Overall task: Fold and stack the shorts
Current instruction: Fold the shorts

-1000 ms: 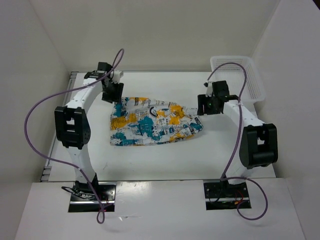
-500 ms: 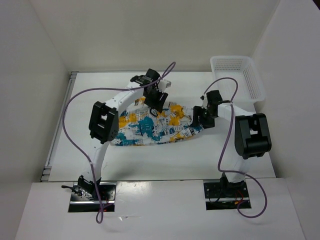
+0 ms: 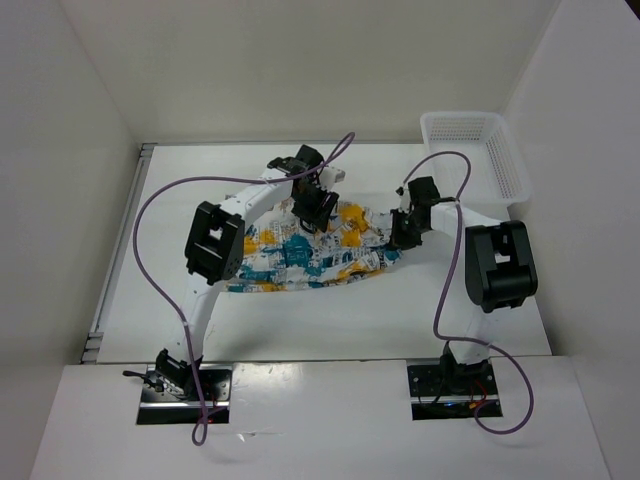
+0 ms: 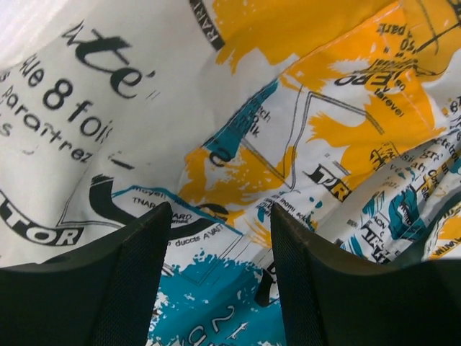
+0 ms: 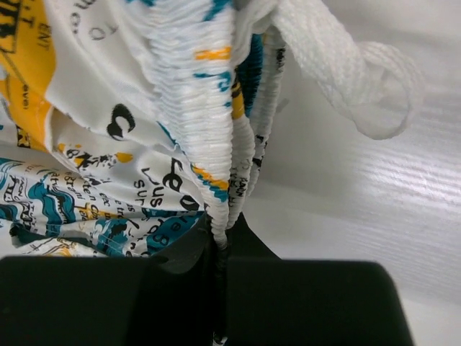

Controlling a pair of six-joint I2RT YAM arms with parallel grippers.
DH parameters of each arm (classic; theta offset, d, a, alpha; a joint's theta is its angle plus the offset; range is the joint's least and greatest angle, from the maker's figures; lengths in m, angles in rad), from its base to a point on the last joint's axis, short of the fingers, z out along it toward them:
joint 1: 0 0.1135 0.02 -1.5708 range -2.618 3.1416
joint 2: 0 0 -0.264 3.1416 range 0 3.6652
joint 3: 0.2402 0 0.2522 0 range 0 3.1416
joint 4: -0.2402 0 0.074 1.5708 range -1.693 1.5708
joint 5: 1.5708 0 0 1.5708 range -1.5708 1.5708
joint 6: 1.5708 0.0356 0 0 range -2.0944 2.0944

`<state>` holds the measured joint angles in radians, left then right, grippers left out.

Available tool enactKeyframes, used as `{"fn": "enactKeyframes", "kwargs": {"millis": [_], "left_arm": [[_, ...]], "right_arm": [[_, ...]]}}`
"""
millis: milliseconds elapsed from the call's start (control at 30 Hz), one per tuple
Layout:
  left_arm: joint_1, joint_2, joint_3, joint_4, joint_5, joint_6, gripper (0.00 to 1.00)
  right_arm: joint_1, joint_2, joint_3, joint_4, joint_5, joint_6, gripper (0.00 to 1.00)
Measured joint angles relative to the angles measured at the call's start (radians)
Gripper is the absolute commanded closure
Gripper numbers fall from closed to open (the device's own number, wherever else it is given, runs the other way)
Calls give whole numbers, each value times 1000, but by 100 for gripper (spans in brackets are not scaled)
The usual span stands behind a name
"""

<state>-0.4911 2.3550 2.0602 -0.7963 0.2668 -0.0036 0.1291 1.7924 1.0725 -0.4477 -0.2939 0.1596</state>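
The shorts (image 3: 300, 262), white with teal, yellow-orange and black print, lie spread across the middle of the table. My left gripper (image 3: 312, 214) hovers low over their upper middle, jaws open, with printed fabric (image 4: 216, 144) showing between the black fingers (image 4: 130, 267). At the shorts' right end my right gripper (image 3: 402, 233) is shut on the ribbed elastic waistband (image 5: 216, 130), which runs down into the closed jaws. A white drawstring loop (image 5: 360, 86) hangs beside the band.
A white plastic mesh basket (image 3: 478, 150) stands at the back right corner of the table. Purple cables arc over both arms. White walls enclose the table on the left, back and right.
The left arm swung from the table's left side to over the shorts' upper middle. The right gripper moved onto the waistband and closed on it; the right end is slightly bunched.
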Motion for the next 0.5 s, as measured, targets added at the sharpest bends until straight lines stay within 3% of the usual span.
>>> {"fn": "enactKeyframes", "kwargs": {"millis": [300,500], "left_arm": [[0,-21,-74,37,-43,0,34],[7,-40,-107,42,-112,0,34]], "right_arm": [[109,-56,84,-19,85,-72,100],[106,-96,204,-23,145,-132,100]]}}
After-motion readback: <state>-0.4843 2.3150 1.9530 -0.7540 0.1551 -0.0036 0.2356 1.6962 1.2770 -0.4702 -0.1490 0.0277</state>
